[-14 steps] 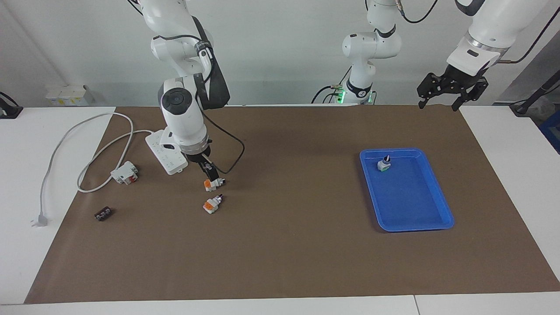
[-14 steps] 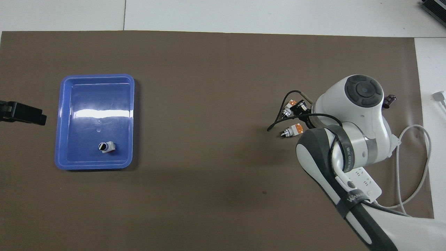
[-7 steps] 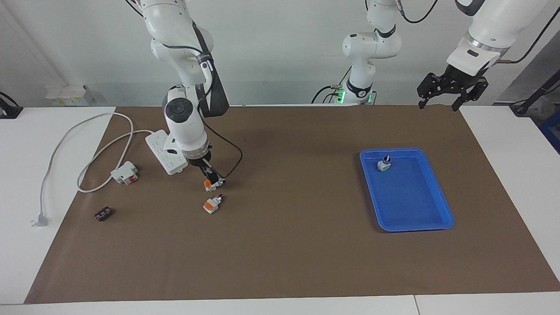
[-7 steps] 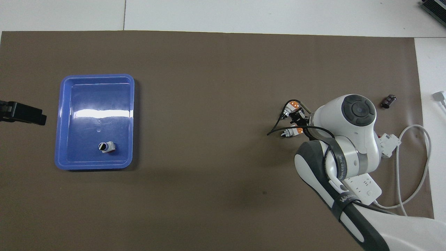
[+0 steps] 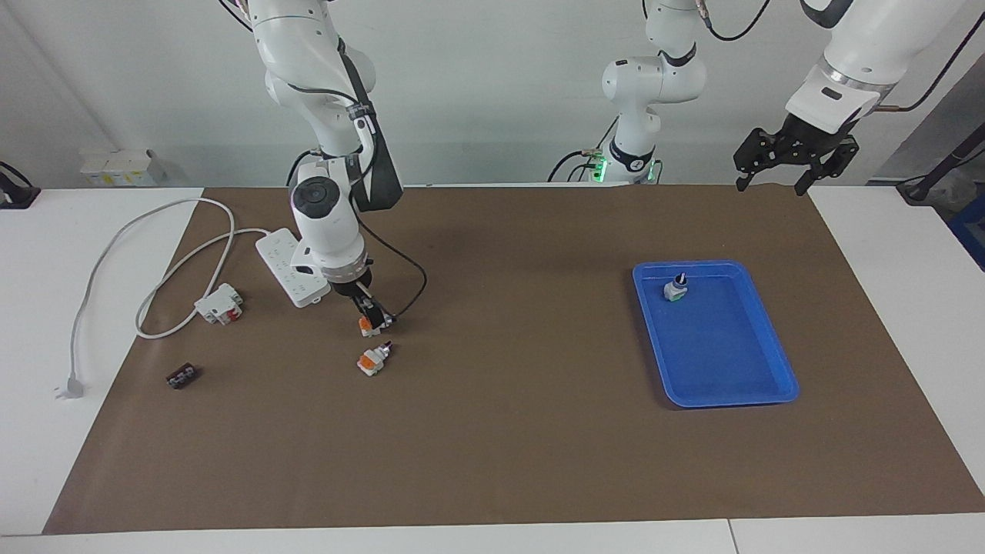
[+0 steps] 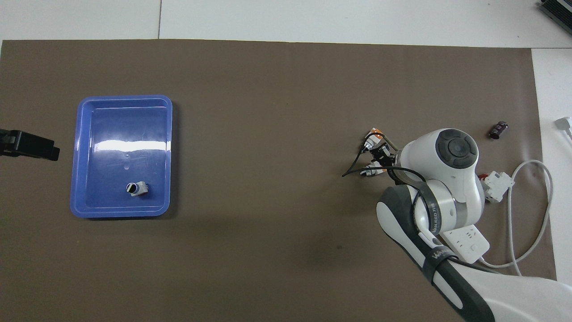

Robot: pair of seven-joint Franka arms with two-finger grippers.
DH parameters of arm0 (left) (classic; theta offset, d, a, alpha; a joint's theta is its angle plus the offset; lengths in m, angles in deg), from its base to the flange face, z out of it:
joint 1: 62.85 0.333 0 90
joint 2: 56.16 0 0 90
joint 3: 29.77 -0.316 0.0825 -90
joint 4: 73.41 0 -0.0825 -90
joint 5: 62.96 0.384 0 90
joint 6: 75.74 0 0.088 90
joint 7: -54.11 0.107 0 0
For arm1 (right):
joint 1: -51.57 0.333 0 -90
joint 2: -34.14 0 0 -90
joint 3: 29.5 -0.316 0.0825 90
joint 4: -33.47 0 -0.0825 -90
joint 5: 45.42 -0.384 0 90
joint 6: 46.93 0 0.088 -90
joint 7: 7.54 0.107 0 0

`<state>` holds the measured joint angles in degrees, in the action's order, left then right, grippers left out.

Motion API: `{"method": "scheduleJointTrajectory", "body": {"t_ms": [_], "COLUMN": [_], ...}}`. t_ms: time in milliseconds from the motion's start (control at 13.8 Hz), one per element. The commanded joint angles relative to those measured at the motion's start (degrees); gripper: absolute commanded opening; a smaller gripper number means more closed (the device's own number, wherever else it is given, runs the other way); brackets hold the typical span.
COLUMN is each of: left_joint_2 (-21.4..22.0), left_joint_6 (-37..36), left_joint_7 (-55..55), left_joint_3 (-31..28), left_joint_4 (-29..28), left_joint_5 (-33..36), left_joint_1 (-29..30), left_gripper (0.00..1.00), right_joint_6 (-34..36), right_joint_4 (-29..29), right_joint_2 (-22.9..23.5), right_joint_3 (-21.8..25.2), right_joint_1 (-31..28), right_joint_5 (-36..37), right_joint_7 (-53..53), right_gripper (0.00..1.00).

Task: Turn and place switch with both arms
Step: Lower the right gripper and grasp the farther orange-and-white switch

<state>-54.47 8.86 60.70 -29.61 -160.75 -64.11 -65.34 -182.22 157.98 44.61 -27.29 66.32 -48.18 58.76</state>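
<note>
Two orange-and-white switches lie on the brown mat toward the right arm's end. My right gripper [image 5: 370, 315] points down onto the switch [image 5: 372, 325] nearer to the robots and is wide open, the switch still resting at the mat. It also shows in the overhead view [image 6: 370, 170], partly covered by the gripper [image 6: 380, 155]. The second switch [image 5: 375, 358] lies just farther out, free. My left gripper [image 5: 777, 177] waits open and empty, raised over the mat's edge at the left arm's end.
A blue tray [image 5: 739, 369] holds an upright switch with a green base [image 5: 675, 288]. A white power strip [image 5: 292, 269] with its cable, a white-and-red block [image 5: 219, 304] and a small black part [image 5: 181, 377] lie near the right arm.
The right arm's wrist has come down toward the mat, its fingertips now at the switch. The left arm has not moved.
</note>
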Motion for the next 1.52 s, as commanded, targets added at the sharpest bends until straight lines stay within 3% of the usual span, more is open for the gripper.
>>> {"method": "scheduleJointTrajectory", "body": {"t_ms": [0,507,579,724,796,868,941,1086,1230,1447], "left_joint_2": [1.6,1.6,1.6,1.6,1.7,1.6,1.6,1.7,1.6,1.6], "left_joint_6": [0.0,0.4,0.3,0.2,-0.3,-0.2,0.0,-0.3,-0.1,0.1], "left_joint_7": [0.0,0.1,0.3,0.6,0.5,0.2,0.4,0.6,0.5,0.4], "left_joint_3": [0.2,0.3,0.3,0.3,0.4,0.4,0.5,0.5,0.5,0.5], "left_joint_4": [-1.8,-1.9,-1.9,-1.9,-1.9,-1.9,-1.7,-1.8,-1.4,-1.0], "left_joint_5": [1.1,1.1,1.1,1.1,1.1,1.1,1.1,1.1,0.8,-2.4], "left_joint_1": [0.2,-0.6,-0.6,-0.7,-0.7,-0.7,-0.7,-0.5,-0.6,-0.6], "left_gripper": [1.00,1.00,1.00,1.00,0.99,0.95,0.91,0.72,0.69,0.69], "right_joint_6": [-3.6,-7.1,-7.2,-8.1,-8.1,-8.0,-7.3,-6.0,-0.5,5.1], "right_joint_4": [1.4,3.2,3.6,4.0,4.2,4.1,3.6,2.2,-2.0,-9.5], "right_joint_2": [0.2,0.3,0.3,0.6,0.6,0.7,0.9,1.0,1.0,1.0], "right_joint_3": [-0.2,-0.2,-0.2,-0.3,-0.2,-0.3,-0.3,-0.3,-0.3,-0.2], "right_joint_1": [-0.2,-0.3,-0.4,-0.5,-0.5,-0.6,-0.8,-0.8,-0.7,-1.0], "right_joint_5": [-2.9,-3.6,-3.6,-3.6,-3.6,-3.6,-4.3,-5.9,-7.7,-20.0], "right_joint_7": [1.5,2.7,2.6,2.6,2.6,2.5,2.8,2.5,2.7,3.3], "right_gripper": [1.00,0.98,0.88,0.58,0.36,0.00,0.00,0.00,0.00,0.00]}}
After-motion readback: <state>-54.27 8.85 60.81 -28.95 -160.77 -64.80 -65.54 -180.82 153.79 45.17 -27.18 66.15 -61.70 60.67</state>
